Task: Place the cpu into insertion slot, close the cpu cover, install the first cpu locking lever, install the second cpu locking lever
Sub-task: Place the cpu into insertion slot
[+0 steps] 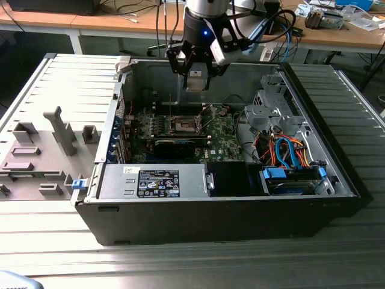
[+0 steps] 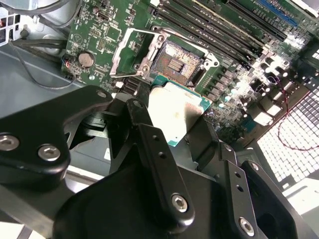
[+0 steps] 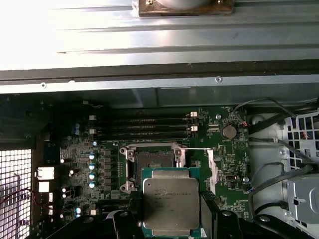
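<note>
Black pincer (image 1: pixel 197 76) is clenched on two opposite edges of the cpu (image 3: pixel 171 201), holding it silver side up, clear of the green motherboard (image 3: pixel 227 152) and near the bare slot (image 3: pixel 149 160), whose cover (image 3: pixel 210 167) lies swung open beside it, inside the case (image 1: pixel 240 218).
</note>
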`<state>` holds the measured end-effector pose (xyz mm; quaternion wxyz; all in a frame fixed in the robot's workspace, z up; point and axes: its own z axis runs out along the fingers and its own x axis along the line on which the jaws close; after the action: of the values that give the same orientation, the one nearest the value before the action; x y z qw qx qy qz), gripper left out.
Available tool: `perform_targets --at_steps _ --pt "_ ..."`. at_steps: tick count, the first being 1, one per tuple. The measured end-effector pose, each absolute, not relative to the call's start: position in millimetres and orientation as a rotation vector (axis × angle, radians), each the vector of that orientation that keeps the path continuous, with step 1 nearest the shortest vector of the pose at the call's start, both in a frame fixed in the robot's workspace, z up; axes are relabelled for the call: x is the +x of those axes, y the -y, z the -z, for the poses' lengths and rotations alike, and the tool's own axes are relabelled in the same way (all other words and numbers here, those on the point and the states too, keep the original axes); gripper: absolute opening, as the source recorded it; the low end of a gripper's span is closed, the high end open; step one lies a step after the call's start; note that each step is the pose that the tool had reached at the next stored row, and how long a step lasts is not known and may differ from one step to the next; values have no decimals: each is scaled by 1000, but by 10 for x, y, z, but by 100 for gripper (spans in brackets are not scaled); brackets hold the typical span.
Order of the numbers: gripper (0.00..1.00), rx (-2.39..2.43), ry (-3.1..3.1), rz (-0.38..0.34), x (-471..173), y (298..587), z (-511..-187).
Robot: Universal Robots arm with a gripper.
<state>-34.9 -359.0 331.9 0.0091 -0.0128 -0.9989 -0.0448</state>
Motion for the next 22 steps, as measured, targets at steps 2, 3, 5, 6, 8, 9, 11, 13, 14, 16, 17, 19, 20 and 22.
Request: perform_targets --at_steps 2,3,5,6,8,9,11,13,14,16,17,19,20,22 --pt "55 -40 3120 140 -349 3590 -3311" --pt "55 -40 3120 139 -349 3590 -3307" --pt "55 -40 3120 139 -348 3590 -3295" --pt "55 -40 3120 139 -348 3590 -3291" --pt "55 -40 3120 138 -349 3591 -3285" --pt "55 -40 3120 138 -351 3591 -3284" --pt "55 -40 3120 138 -371 3591 -3281" --pt "55 -40 3120 138 -391 3591 -3278" --pt "55 -40 3120 138 -394 3591 -3277" --pt "55 -40 3120 138 -395 3591 -3276" --pt "55 -40 3120 138 -395 3591 -3276" --pt "55 -48 3120 137 -395 3591 -3276" --pt "55 -60 3120 138 -395 3591 -3275" --pt "55 -74 3120 138 -394 3590 -3275"
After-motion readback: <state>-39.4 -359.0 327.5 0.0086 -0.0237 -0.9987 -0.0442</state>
